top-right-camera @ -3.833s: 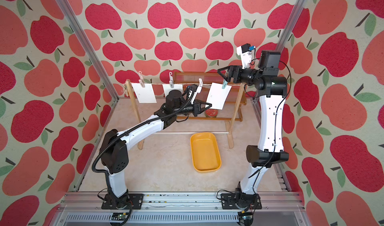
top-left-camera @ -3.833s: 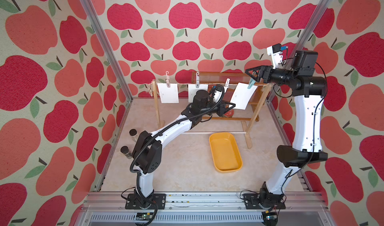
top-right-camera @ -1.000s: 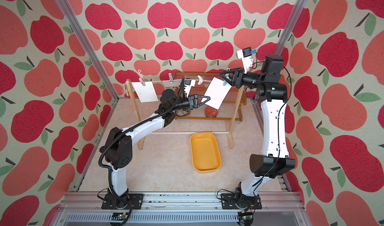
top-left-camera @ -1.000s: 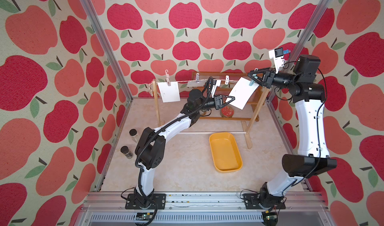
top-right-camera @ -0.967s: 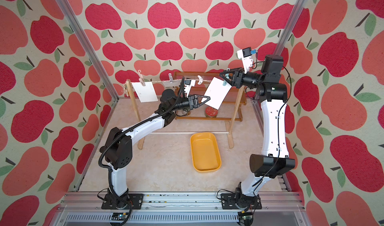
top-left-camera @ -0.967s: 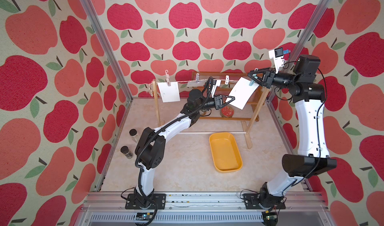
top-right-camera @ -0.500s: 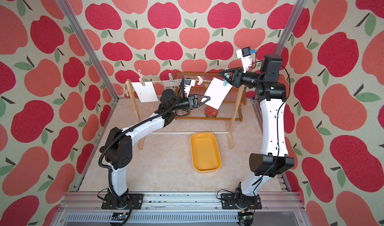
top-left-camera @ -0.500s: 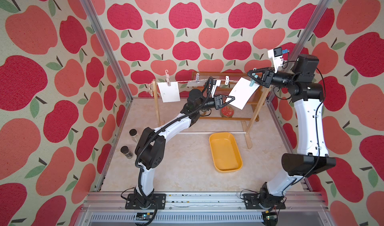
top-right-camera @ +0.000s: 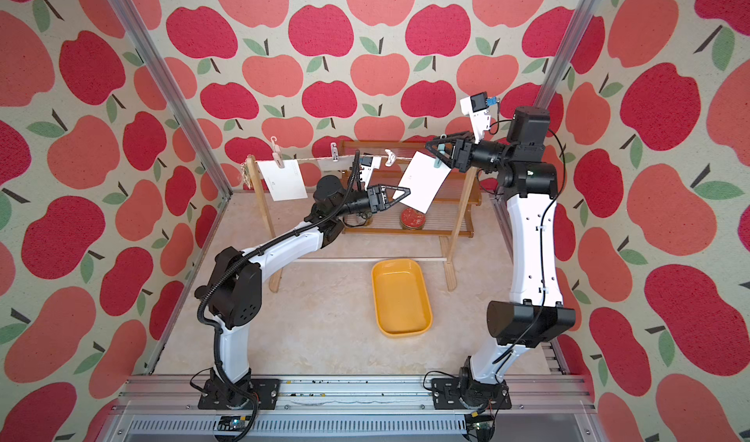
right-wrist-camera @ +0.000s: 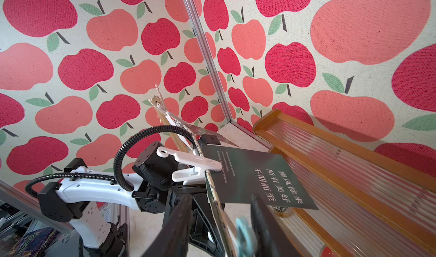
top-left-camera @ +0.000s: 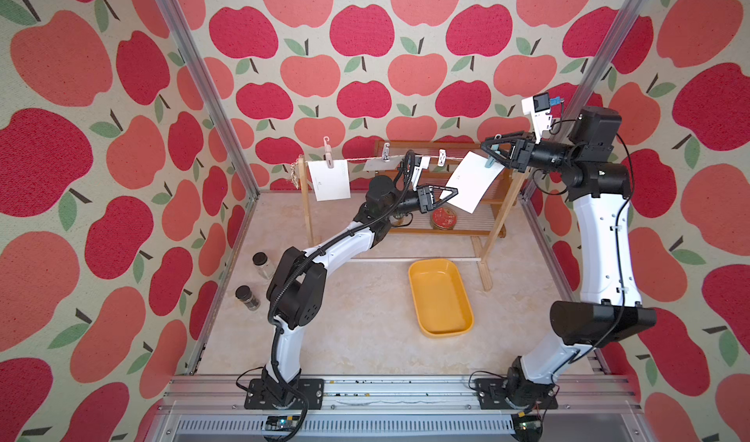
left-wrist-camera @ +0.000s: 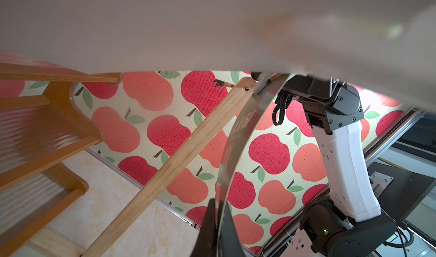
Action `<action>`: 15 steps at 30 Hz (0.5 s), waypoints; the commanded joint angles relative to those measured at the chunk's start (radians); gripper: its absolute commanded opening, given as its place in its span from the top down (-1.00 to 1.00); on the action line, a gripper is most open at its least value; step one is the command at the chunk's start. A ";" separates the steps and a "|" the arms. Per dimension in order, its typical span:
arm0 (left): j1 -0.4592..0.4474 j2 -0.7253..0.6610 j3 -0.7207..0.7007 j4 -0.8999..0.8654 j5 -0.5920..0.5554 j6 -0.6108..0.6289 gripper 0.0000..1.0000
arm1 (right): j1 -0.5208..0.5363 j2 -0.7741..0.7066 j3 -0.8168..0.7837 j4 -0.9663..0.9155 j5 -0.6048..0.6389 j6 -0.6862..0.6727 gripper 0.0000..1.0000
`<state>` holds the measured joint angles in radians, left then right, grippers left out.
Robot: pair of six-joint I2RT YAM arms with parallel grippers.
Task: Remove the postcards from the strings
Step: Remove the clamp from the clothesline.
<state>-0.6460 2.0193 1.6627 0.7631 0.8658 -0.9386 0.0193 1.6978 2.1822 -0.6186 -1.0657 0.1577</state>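
Left fingers (left-wrist-camera: 208, 222): pinched flat on the lower corner of the tilted postcard (top-left-camera: 473, 180). The left gripper (top-left-camera: 453, 193) reaches up from under the line, I reckon so the card won't drop once freed.
Right fingers (right-wrist-camera: 260, 218): standing part-way apart astride the teal clothespin (top-left-camera: 492, 160) at the card's top edge, with a gap showing on one side. The right gripper (top-left-camera: 489, 153) comes in level with the line, seemingly to work the pin.
Held card: slanted toward the left arm; whether the pin bites it I can't tell.
String (top-left-camera: 361, 161): stretched between two pale wooden posts (top-left-camera: 305, 204), with a white clothespin (top-left-camera: 442, 156) just beside the held card.
Other cards: a hanging card (top-left-camera: 329, 179) shows clear near one post; a second card (top-left-camera: 375, 164) is mostly hidden behind the left arm.
Yellow tray (top-left-camera: 440, 298): empty, below the line, a likely landing spot.
Desk (top-left-camera: 357, 338): pale and marbled, with two small jars (top-left-camera: 261, 263) at its edge.
Room: apple-print walls all round; a brown shelf (top-left-camera: 466, 231) behind the line carries a red tin (top-left-camera: 444, 218).
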 commanded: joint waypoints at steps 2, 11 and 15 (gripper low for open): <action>0.014 0.017 0.031 0.089 0.016 -0.064 1.00 | -0.002 -0.019 -0.021 0.009 -0.054 0.028 0.15; 0.017 0.036 0.058 0.129 0.025 -0.117 1.00 | 0.007 -0.010 -0.006 -0.059 -0.030 -0.034 0.04; 0.016 0.037 0.062 0.128 0.029 -0.120 1.00 | 0.007 -0.010 -0.008 -0.034 -0.037 -0.015 0.14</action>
<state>-0.6388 2.0365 1.6829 0.8345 0.8803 -1.0348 0.0196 1.6962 2.1780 -0.6189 -1.0901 0.1425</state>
